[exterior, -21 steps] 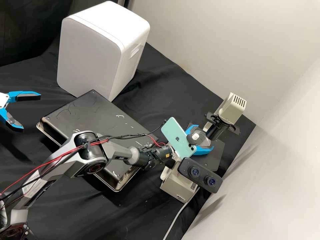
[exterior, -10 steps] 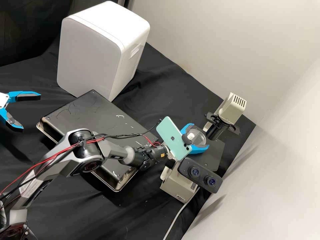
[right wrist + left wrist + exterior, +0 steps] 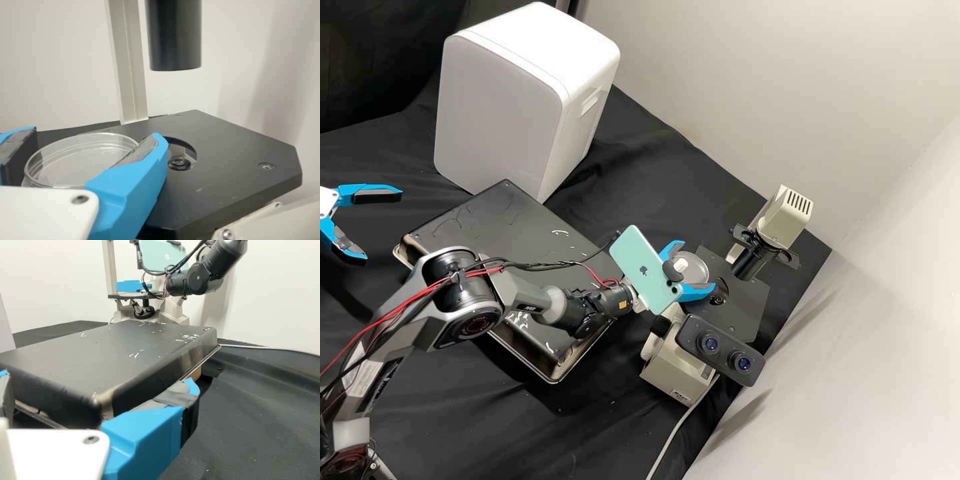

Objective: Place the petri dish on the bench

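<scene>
A clear round petri dish (image 3: 689,265) is held between the blue fingers of my right gripper (image 3: 686,269), which is shut on it. Dish and gripper hang over the near left edge of the black microscope stage (image 3: 741,303). In the right wrist view the petri dish (image 3: 75,161) sits in the right gripper (image 3: 90,146), just off the stage (image 3: 225,155) and short of its centre hole. My left gripper (image 3: 376,223) stands open at the bench's far left with nothing in it; one blue finger (image 3: 150,435) lies beside the tray (image 3: 125,350).
A dark metal tray (image 3: 507,227) lies upside down mid-bench under the right arm. A white box (image 3: 520,93) stands behind it. The microscope (image 3: 693,360) stands at the right by the wall, its black condenser (image 3: 175,32) above the stage. A teal phone (image 3: 647,268) rides on the right wrist.
The right gripper has drawn back leftward from the middle of the stage toward the tray, carrying the petri dish. The left gripper has kept still.
</scene>
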Tool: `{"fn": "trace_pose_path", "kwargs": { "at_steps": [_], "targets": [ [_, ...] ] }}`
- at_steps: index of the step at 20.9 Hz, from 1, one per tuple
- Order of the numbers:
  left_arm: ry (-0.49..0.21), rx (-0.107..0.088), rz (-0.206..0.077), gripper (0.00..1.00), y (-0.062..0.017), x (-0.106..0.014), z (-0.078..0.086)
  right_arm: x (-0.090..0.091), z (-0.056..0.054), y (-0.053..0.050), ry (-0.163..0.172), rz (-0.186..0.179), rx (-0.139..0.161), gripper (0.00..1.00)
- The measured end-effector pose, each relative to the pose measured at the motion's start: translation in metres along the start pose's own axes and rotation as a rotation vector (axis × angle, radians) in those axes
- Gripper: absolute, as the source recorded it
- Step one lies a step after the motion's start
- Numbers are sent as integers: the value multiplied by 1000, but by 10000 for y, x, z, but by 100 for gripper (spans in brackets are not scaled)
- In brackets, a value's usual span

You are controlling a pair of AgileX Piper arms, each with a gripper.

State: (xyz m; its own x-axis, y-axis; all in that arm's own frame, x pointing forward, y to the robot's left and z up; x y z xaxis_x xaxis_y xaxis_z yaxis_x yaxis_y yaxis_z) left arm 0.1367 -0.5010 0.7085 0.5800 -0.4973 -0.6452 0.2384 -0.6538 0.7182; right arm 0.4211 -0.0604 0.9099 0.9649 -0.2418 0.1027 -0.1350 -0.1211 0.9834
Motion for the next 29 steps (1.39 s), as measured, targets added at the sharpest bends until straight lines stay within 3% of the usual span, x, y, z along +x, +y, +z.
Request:
{"fn": "trace_pose_path", "kwargs": {
  "at_steps": [10, 14, 20, 24, 26, 29],
  "targets": [
    [1, -4, -8, 100, -15, 5, -5, -26, 15, -16, 7, 3, 2, 0],
    [1, -4, -9, 100, -15, 6, -5, -137, -54, -53, 21, -16, 18, 0],
    [1, -4, -9, 100, -15, 6, -5, -373, -308, -169, 89, -70, 36, 0],
    [1, -4, -9, 100, -15, 6, -5, -517, -461, -332, 120, -135, 58, 0],
    [2, -5, -10, 100, -18, 6, -6, -575, -556, -394, 140, -156, 87, 0],
    [3, -9, -17, 100, -29, 16, -13, -650, -658, -506, 163, -191, 96, 0]
  ]
}}
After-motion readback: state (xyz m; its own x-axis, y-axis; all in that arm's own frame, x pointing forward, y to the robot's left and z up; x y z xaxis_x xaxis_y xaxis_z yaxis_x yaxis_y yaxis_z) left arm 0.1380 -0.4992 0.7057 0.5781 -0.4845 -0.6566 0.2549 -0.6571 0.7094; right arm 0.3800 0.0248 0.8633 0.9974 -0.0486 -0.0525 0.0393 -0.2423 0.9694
